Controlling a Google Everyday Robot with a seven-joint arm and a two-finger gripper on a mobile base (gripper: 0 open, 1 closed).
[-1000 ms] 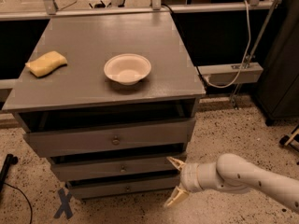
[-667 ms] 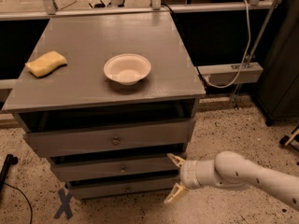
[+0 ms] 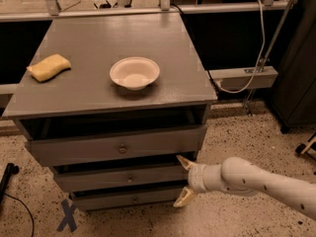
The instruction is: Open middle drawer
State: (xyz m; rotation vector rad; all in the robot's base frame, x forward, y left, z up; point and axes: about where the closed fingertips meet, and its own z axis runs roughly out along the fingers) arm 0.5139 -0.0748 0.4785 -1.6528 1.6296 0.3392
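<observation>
The grey cabinet [image 3: 113, 90] has three drawers. Second from the top is the middle drawer [image 3: 121, 177], low and wide, with a small round knob [image 3: 130, 178] at its centre. My gripper [image 3: 183, 182] sits at that drawer's right end, on a white arm coming in from the lower right. It is open: one finger points up by the drawer's top right corner, the other angles down toward the lowest drawer [image 3: 128, 197]. Nothing is held between them. The top drawer [image 3: 116, 146] stands pulled out a little.
A white bowl [image 3: 134, 73] and a yellow sponge [image 3: 48, 67] lie on the cabinet top. A blue X mark [image 3: 67, 215] is taped on the speckled floor at the lower left. Cables and a grey box [image 3: 242, 77] lie to the right.
The arm has shifted slightly to the left toward the drawer's right end. The fingers stay spread as before.
</observation>
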